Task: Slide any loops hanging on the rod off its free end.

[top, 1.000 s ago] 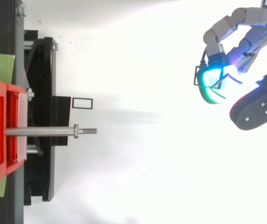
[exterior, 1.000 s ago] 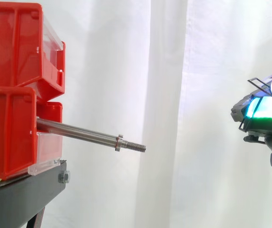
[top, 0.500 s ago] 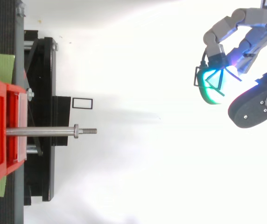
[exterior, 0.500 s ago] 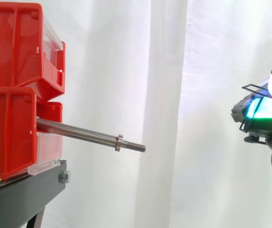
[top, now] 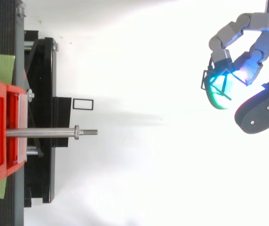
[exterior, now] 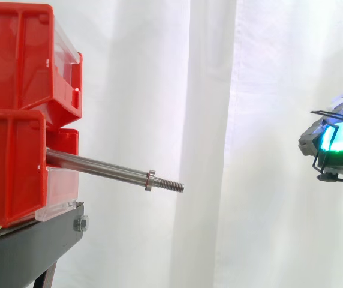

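Rod (exterior: pixel 99 168) of bright steel projected from between the stacked red bins (exterior: pixel 15 60) on the black stand (exterior: pixel 33 249), sloping slightly downward toward its free end. A collar (exterior: pixel 150 180) sat just before the threaded tip (exterior: pixel 171 185). At the right edge of the side view, well apart from the tip and somewhat higher, the hand (exterior: pixel 339 141) was clenched on a thin black wire loop (exterior: pixel 320 157). Its green and cyan pads pressed together with the loop caught between them. A white curtain (exterior: pixel 219 90) formed the background.

From above, the rod (top: pixel 40 133) ran level out of the bins (top: pixel 3 132), tip (top: pixel 91 132) pointing toward the hand (top: pixel 261 110). The hand's curled fingers (top: pixel 247 70) pinched the loop (top: pixel 204 80) far beyond the free end and offset to one side of the rod's axis. A small black rectangular frame (top: pixel 83 103) lay flat on the white surface, just beside the stand (top: pixel 43 94) and near the collar.
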You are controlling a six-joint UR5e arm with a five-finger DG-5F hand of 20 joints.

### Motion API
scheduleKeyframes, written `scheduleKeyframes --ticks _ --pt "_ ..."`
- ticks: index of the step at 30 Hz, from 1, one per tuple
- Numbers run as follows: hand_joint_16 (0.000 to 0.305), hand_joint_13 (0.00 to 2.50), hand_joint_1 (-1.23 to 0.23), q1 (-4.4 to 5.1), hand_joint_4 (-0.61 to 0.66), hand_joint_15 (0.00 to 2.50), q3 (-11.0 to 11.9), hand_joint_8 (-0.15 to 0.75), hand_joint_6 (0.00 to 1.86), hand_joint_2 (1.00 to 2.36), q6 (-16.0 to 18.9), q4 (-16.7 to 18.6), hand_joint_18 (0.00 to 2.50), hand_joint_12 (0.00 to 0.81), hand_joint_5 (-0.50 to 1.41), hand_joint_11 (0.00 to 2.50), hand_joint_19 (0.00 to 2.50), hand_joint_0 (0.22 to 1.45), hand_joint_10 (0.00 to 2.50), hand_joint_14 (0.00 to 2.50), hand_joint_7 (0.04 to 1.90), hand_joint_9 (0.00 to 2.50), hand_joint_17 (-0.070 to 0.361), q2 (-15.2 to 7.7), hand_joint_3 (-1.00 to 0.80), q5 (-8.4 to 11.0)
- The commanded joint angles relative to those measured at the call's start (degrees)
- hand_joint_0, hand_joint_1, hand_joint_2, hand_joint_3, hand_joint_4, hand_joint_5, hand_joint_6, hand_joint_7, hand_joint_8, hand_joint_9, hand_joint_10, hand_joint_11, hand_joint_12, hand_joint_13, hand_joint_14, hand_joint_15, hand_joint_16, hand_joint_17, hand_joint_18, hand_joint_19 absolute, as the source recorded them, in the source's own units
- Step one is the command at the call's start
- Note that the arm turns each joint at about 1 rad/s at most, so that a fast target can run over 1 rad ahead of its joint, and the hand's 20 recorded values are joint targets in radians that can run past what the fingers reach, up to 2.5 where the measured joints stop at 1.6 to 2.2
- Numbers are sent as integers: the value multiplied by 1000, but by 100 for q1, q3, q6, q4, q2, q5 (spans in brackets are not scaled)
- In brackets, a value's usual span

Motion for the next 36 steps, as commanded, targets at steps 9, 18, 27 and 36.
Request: scheduleKeyframes --ticks 9,18,27,36 --pt "46 847 -684 22 115 115 0 277 794 1014 0 -178 836 240 -232 432 318 626 14 5 1258 876 103 154 -353 55" --pt "47 816 -671 13 123 120 0 277 795 1014 35 -450 817 249 -233 419 312 627 12 5 1270 836 105 172 -350 222" --pt "47 786 -658 22 136 123 -9 268 800 1015 44 -380 798 262 -235 343 316 623 10 5 1264 647 106 172 -341 372" --pt "47 803 -654 31 129 140 -149 266 799 1014 404 -380 792 263 -236 532 326 624 17 6 1259 846 107 172 -349 433"
